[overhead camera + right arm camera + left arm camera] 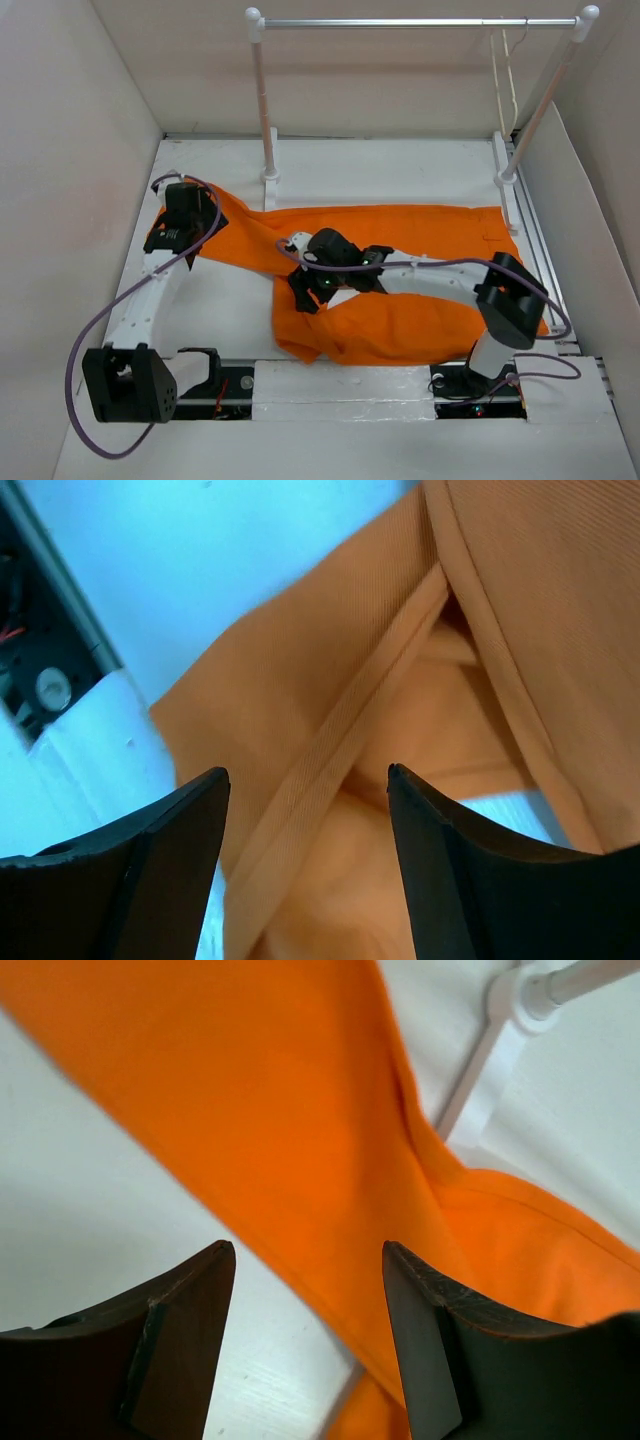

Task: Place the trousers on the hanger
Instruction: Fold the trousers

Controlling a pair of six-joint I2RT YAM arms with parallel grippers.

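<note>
The orange trousers (420, 235) lie spread on the white table, one leg running up to the far left and the other folded toward the front. My left gripper (195, 205) hovers open over the end of the far-left leg; in the left wrist view the cloth (300, 1110) passes under its jaws (305, 1250), which grip nothing. My right gripper (308, 288) stands open above a hemmed fold of the trousers (330, 710), its jaws (305, 772) empty. The cream hanger (497, 85) hangs from the right end of the rack bar.
A rack with white posts and a silver bar (420, 22) stands at the back; its left post foot (480, 1090) is just beyond the left gripper. White walls enclose the table on the left, right and back. A slot with cables runs along the near edge (340, 385).
</note>
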